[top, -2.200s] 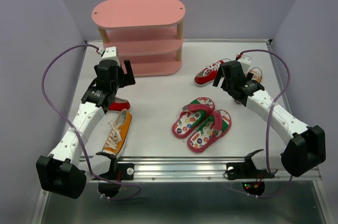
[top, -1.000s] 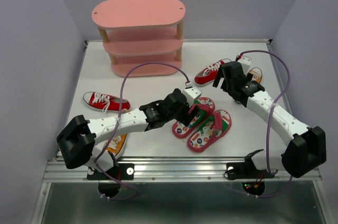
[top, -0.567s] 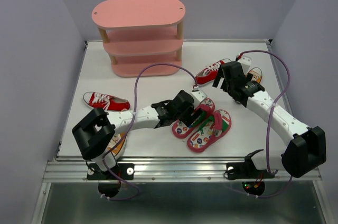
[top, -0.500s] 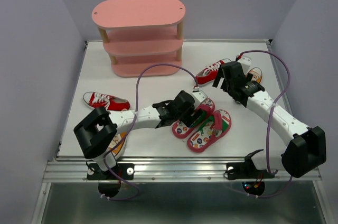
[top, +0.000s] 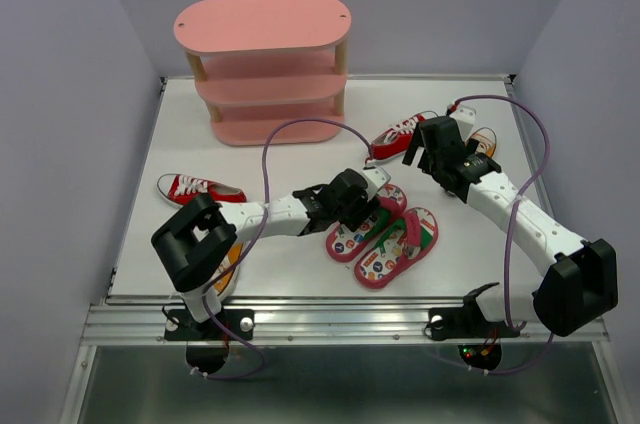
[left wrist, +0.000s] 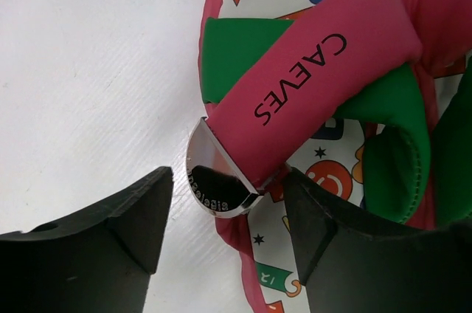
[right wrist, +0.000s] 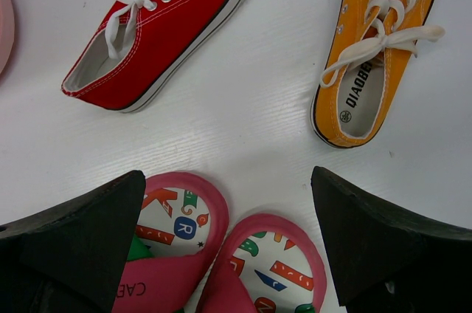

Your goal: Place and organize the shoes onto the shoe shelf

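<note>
Shelf: pink three-tier shoe shelf [top: 262,64], upright at the far side of the white surface [top: 300,164], left of centre.
Flip-flops: pink pair [top: 385,236], side by side on the surface near its middle, well apart from the shelf.
Left claw [left wrist: 228,210]: low over the left flip-flop, fingers [left wrist: 96,246] spread either side of the pink strap [left wrist: 324,62] and its shiny metal tag [left wrist: 217,180], not pressed onto them.
Right claw [right wrist: 228,232]: spread wide, hovering between the flip-flops and the far-right sneakers.
Red sneakers: one [top: 200,190] at the left, the other [top: 397,136] far right, well apart.
Orange sneakers: one [right wrist: 372,54] beside the right-hand red one; the other [top: 228,262] at the near left, mostly hidden by the left arm.
</note>
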`<state>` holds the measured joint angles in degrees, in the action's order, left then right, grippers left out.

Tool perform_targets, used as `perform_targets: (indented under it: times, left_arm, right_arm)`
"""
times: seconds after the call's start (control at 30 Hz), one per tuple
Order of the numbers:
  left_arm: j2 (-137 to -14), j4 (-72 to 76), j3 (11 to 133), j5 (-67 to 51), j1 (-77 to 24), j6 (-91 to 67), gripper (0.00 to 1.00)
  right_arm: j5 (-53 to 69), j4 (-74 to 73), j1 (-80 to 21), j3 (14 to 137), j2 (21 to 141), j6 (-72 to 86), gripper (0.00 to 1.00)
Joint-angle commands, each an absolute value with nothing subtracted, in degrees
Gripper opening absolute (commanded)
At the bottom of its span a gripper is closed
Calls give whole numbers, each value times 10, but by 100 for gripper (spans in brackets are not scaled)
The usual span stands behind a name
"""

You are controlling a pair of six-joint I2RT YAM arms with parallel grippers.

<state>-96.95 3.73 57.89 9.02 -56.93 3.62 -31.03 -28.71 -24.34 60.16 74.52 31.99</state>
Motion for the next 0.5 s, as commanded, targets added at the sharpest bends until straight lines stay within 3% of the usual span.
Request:
perform_targets:
  times: [0.0,0.2,0.27,0.3,0.4,0.43,0.47]
  left_arm:
    - [-972,73,598,66,-555,34,69]
    - [-994,75,602,29,-541,32,57]
    - [-993,75,601,21,-539,30,44]
    - [-992,75,602,19,-538,30,43]
    - [-984,72,603,18,-535,28,19]
    - [-980,69,605,18,-533,27,4]
    - [-970,68,605,19,-531,26,0]
  right_arm:
    - [-311,-267,-243,616,744,329,100]
    - [-309,-266,-243,617,748,330,100]
    - [-310,-266,-243,620,749,330,100]
    - [-310,-266,-243,620,750,330,100]
    - [-310,-266,-243,621,750,330,100]
    - [-309,-266,-243,621,749,330,100]
    - [-309,-266,-243,621,750,330,100]
